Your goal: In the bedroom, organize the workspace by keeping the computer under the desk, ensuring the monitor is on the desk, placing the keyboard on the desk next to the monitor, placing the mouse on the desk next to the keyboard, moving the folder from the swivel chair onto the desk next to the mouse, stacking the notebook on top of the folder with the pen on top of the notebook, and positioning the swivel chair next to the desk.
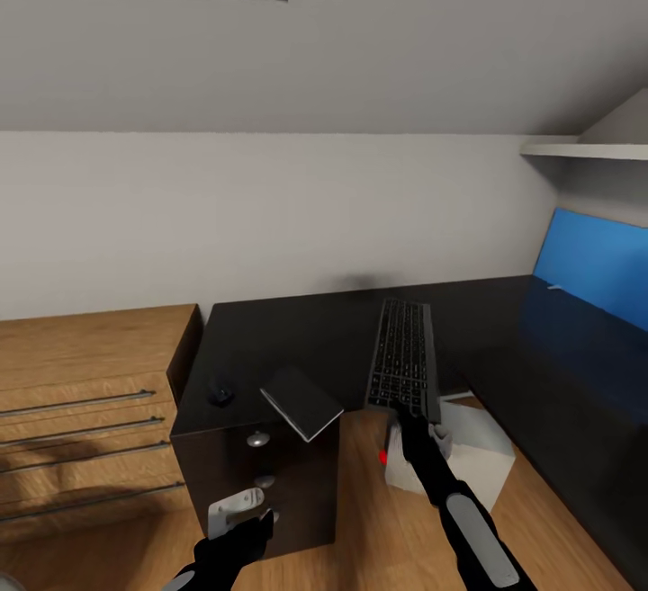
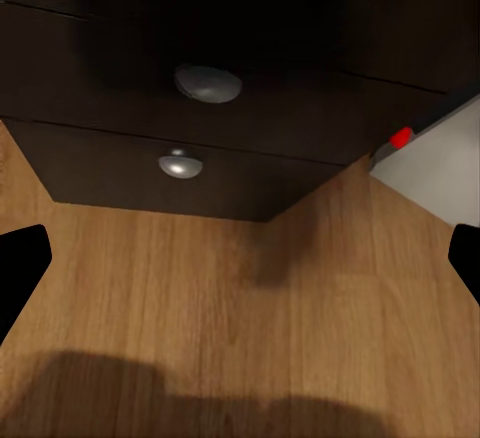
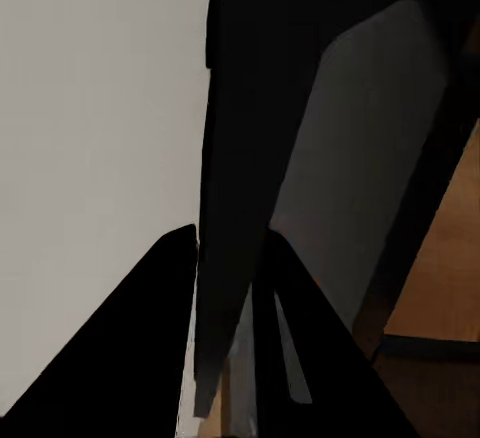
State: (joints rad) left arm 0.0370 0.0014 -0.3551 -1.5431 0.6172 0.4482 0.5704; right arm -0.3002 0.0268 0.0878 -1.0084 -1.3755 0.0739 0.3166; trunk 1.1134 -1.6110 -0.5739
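Observation:
The black keyboard (image 1: pixel 403 364) is held lengthwise above the black desk (image 1: pixel 297 330), its near end over the desk's front edge. My right gripper (image 1: pixel 417 418) is shut on that near end; in the right wrist view its fingers (image 3: pixel 130 348) clamp the keyboard's thin dark edge (image 3: pixel 228 208). A grey notebook (image 1: pixel 301 402) rests tilted on the desk corner, overhanging the drawers. The small dark mouse (image 1: pixel 220 391) sits left of it. Under the desk stands the white computer (image 1: pixel 472 461) with its red light (image 2: pixel 400 138). My left gripper (image 1: pixel 256 519) hangs open, low in front of the drawer knobs (image 2: pixel 208 83).
A light-wood dresser (image 1: pixel 90 393) with bar handles stands left of the desk. The monitor's blue screen rises along the desk's right wing, under a white shelf (image 1: pixel 585 150). Wooden floor (image 2: pixel 230 298) lies below the drawers.

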